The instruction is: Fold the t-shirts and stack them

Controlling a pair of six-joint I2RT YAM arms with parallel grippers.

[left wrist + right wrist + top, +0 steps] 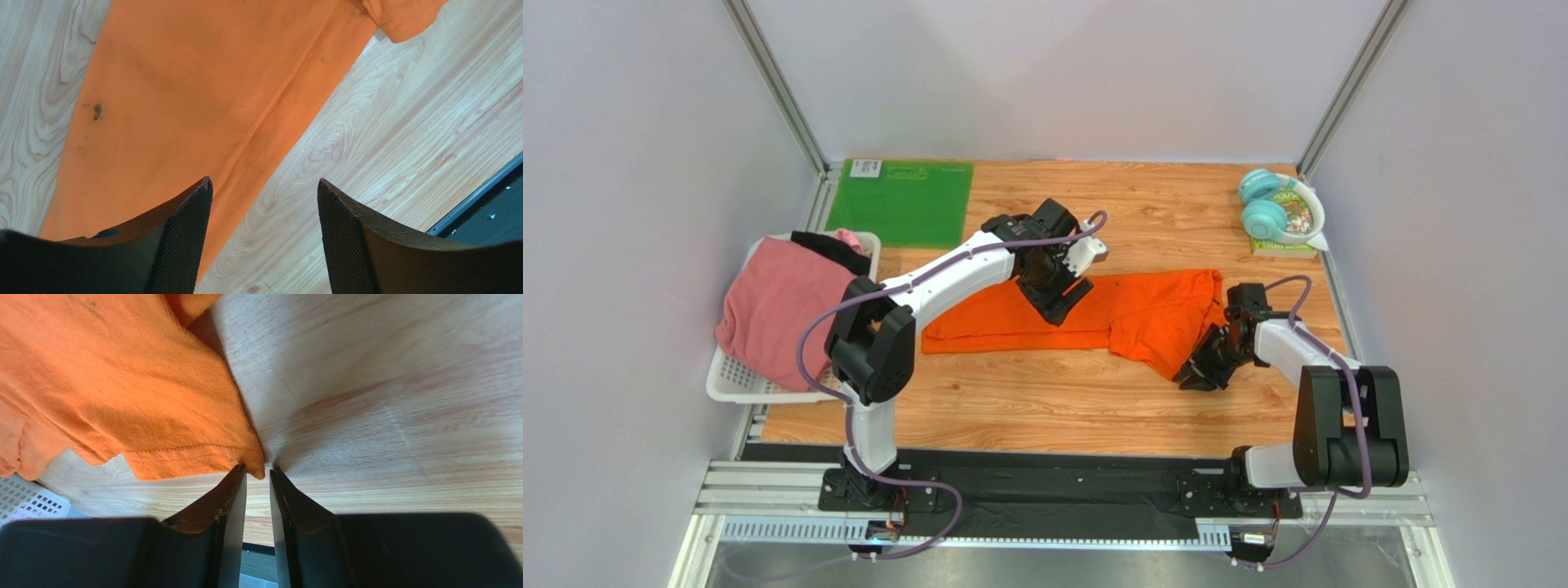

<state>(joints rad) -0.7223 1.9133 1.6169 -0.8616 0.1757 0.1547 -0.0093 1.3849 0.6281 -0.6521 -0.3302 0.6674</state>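
While the orange t-shirt (1136, 312) lies left-to-right across frame centre, the right gripper (258, 470) meets its lower-right hem corner, jaws nearly together; grasp unconfirmed. Left gripper (264, 181) hovers released above mid-cloth.

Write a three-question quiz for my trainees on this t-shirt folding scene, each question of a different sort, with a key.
1. True or false: the left hand hangs open above the orange t-shirt.
2. Fill in: the right hand has its fingertips at a hemmed ___ of the orange t-shirt.
3. Where does the pink t-shirt lie? A in the white basket; B on the orange t-shirt; C in the right hand.
Key: 1 true; 2 corner; 3 A.
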